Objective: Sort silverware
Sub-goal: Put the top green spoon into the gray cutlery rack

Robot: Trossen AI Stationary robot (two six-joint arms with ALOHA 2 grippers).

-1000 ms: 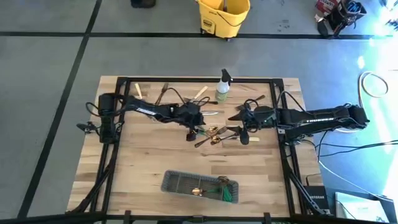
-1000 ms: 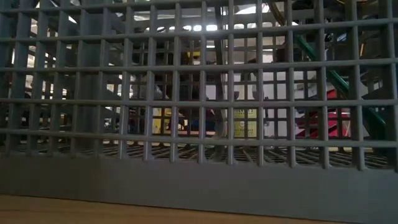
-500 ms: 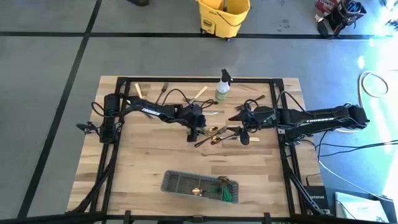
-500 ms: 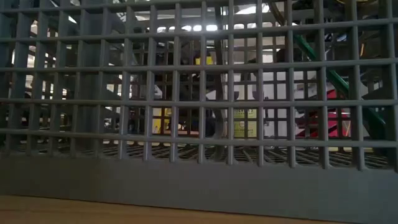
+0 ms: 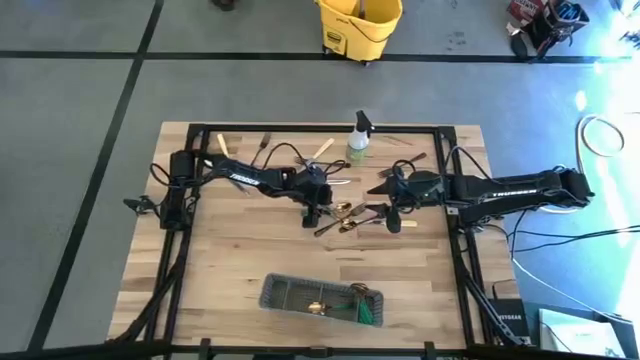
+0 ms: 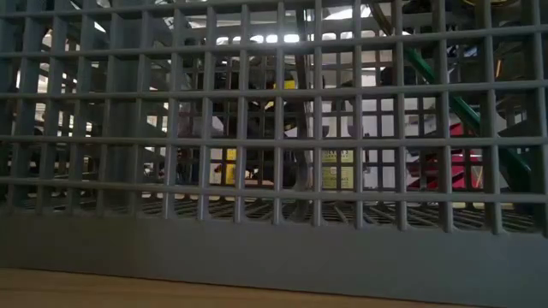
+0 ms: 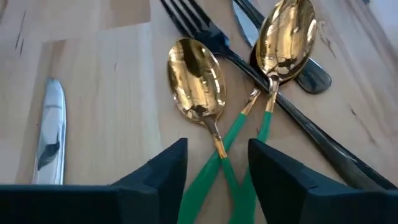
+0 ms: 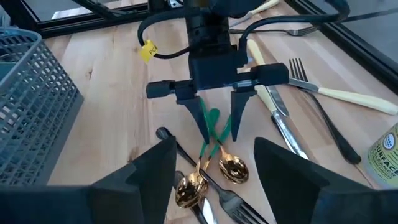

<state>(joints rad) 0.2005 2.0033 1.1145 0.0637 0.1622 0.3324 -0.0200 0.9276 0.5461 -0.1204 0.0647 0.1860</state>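
- Silverware [image 5: 350, 215] lies heaped mid-worktop [image 5: 230, 260]; three gold green-handled spoons [image 7: 196, 87] cross, one over a dark fork [image 7: 205, 31].
- Left gripper [image 7: 217, 165] hangs low, fingers apart, straddling all three green handles.
- Best to centre on one handle only, or all three spoons lift together.
- Right gripper [image 8: 214, 165] waits nearby, fingers apart.
- Grey caddy [image 5: 322, 300] sits near the worktop's front edge.

I work in what looks like a lab or workshop: my butcher-block table [image 5: 230, 260] with its black frame stands on grey concrete floor [image 5: 80, 100] marked with dark tape lines, a yellow mop bucket [image 5: 360, 25] beyond.
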